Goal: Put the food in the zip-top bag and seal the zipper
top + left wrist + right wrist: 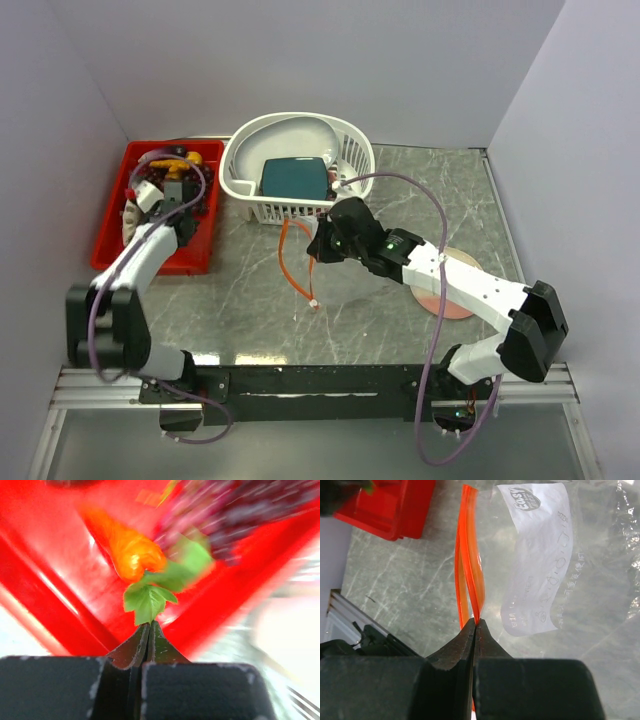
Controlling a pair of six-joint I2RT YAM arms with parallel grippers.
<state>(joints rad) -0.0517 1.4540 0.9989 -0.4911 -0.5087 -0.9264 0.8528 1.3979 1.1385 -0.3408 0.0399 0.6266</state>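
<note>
Left gripper (149, 626): pinching carrot (131, 554) by its leaf — lift quickly, straight up.
Right gripper (476, 624): clamped on zipper (468, 555) — hold bag (580, 580) mouth open.

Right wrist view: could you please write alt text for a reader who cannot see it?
The right gripper is shut on the red-orange zipper of the clear zip-top bag, which carries a white printed label. Behind it are a grey marble table and, top left, a red bin.

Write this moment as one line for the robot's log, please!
left gripper: shut on carrot leaf, in red bin | right gripper: shut on zipper | zip-top bag: no food seen inside
</note>
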